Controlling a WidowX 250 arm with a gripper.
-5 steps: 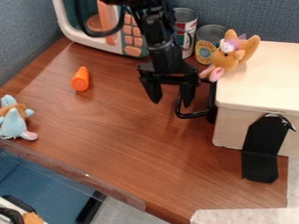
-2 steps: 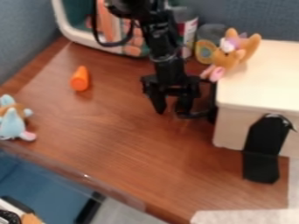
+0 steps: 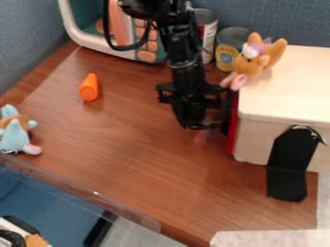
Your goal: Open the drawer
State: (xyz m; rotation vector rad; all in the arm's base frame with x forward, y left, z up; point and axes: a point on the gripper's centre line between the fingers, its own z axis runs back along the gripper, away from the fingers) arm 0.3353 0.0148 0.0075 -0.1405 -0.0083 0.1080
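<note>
- Pinching the black handle (image 3: 209, 126), the gripper (image 3: 192, 125) has brought its earlier spread fingers together.
- Newly exposed red strip marks the drawer (image 3: 232, 129) at the box's (image 3: 261, 140) left side; judged slightly ajar, grip effective, further leftward pull required.

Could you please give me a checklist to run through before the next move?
1. Pincer at the drawer handle: ok.
2. Pincer closed on the handle: ok, fingers drawn together there.
3. Grip firm enough to pull: cannot tell.
4. Drawer wide open: not ok, just a narrow red strip shows beside the box.
5. Orange toy away from the handle: ok.
6. Tan plush securely seated at the box's edge: cannot tell.
</note>
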